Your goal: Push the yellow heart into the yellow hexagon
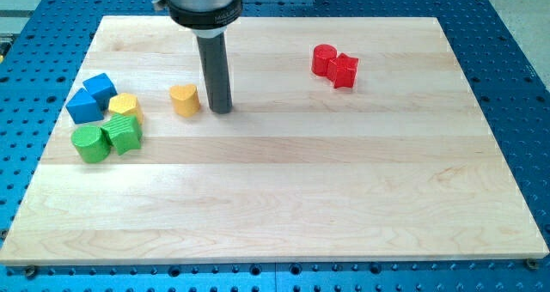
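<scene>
Where my tip (221,110) sits, yellow heart (184,100) leftward, yellow hexagon (125,107) beyond.

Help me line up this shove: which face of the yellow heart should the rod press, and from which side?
Press the yellow heart on its right-facing wall, coming from the view's right, where my tip already sits. The yellow hexagon lies to its left, so a leftward push carries it there.

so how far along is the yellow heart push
Done: my tip sits just on the view's right of the yellow heart, lined up to push leftward. In hand: closing onto the heart; not touching it yet. Left: a gap of bare board still separates the heart from the yellow hexagon among the blue and green blocks.
</scene>
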You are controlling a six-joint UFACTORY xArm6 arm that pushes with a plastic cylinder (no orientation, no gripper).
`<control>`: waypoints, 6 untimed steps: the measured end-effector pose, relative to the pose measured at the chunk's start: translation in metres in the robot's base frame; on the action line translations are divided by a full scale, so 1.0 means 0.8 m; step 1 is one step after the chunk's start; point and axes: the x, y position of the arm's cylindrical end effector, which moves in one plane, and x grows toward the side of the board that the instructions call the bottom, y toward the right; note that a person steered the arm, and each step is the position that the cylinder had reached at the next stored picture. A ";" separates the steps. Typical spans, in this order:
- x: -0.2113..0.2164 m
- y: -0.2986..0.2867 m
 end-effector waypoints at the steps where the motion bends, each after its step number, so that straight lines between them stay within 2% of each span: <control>1: 0.000 -0.036; 2: 0.000 -0.099; 3: 0.000 -0.130; 5: 0.000 -0.127; 6: 0.001 -0.068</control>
